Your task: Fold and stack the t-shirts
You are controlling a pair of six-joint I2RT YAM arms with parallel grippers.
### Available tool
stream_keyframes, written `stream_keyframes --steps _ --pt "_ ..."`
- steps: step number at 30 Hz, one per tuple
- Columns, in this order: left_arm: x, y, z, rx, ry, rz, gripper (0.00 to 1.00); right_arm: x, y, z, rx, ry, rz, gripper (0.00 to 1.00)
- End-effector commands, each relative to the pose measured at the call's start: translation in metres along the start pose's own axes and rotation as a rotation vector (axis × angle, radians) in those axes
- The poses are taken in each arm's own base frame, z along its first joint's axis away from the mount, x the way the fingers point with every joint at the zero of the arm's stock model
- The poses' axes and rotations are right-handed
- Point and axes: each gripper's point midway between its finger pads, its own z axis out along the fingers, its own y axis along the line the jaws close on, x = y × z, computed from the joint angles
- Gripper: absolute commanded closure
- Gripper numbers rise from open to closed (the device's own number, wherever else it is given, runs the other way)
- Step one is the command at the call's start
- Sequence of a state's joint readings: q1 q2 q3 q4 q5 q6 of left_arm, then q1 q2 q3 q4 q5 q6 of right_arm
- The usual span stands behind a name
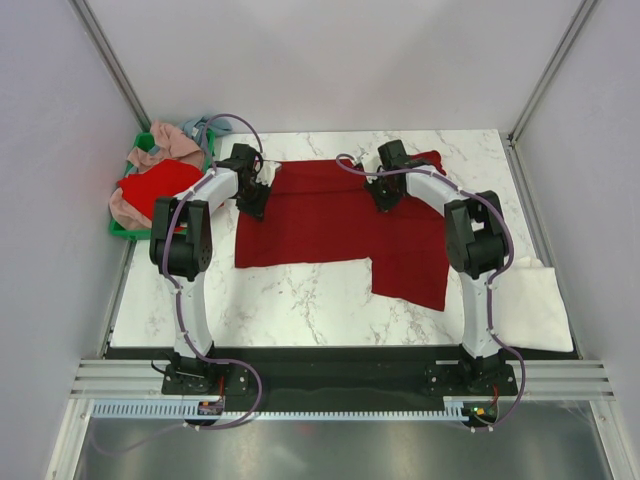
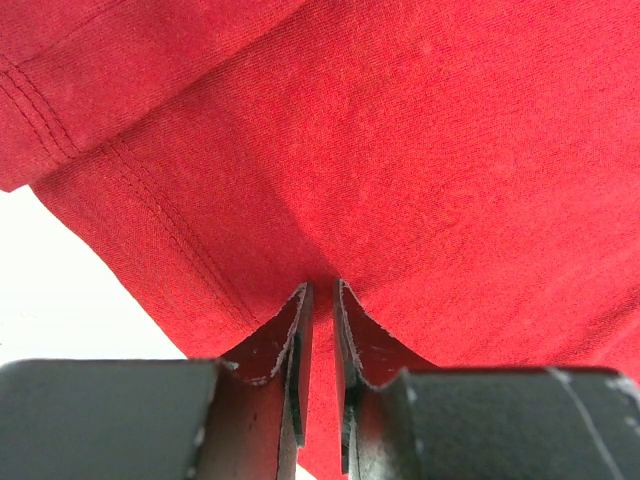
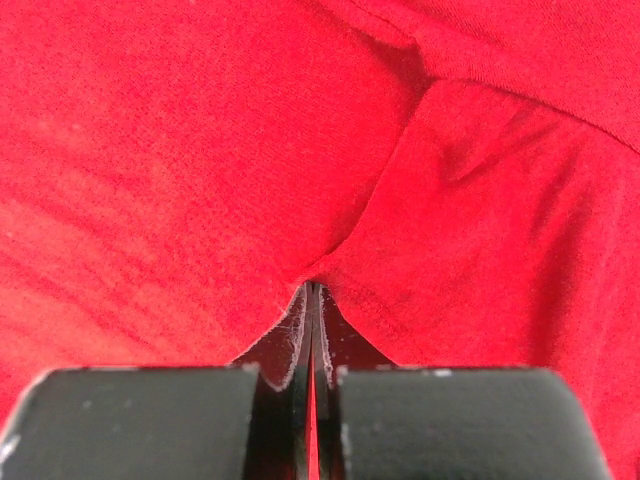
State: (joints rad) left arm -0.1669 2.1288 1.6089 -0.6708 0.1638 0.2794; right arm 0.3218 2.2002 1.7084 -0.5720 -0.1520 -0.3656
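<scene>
A dark crimson red t-shirt (image 1: 330, 225) lies spread on the marble table (image 1: 300, 300), with one part reaching further forward at its right. My left gripper (image 1: 251, 208) is at the shirt's left edge. In the left wrist view it (image 2: 322, 288) is shut on a pinch of the crimson cloth (image 2: 400, 150), near a stitched hem. My right gripper (image 1: 384, 202) is over the shirt's upper right part. In the right wrist view it (image 3: 314, 288) is shut tight on a fold of the cloth (image 3: 200, 180).
A green crate (image 1: 125, 228) at the table's far left holds a bright red shirt (image 1: 155, 185), a dusty pink shirt (image 1: 160, 145) and a light blue one (image 1: 205, 128). A cream-white shirt (image 1: 535, 300) lies at the right edge. Grey walls enclose the table.
</scene>
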Motion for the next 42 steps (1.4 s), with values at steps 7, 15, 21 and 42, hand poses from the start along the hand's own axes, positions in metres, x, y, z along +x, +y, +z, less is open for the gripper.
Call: stream_keyframes --steps 7,15,21,42 --pt "-0.012 -0.003 -0.007 0.01 -0.034 -0.027 0.8 -0.025 -0.001 -0.041 0.04 -0.082 -0.017 1.0" --pt "-0.008 -0.011 -0.05 0.01 -0.103 0.073 0.8 0.025 0.019 -0.098 0.002 -0.033 -0.15 0.87" --pt "0.004 -0.034 -0.091 0.064 -0.214 0.213 0.75 0.097 0.022 -0.136 0.023 -0.016 -0.314 0.58" --pt "0.066 -0.058 -0.067 0.189 -0.015 0.147 0.61 0.218 0.079 -0.143 -0.128 0.04 -0.816 0.45"
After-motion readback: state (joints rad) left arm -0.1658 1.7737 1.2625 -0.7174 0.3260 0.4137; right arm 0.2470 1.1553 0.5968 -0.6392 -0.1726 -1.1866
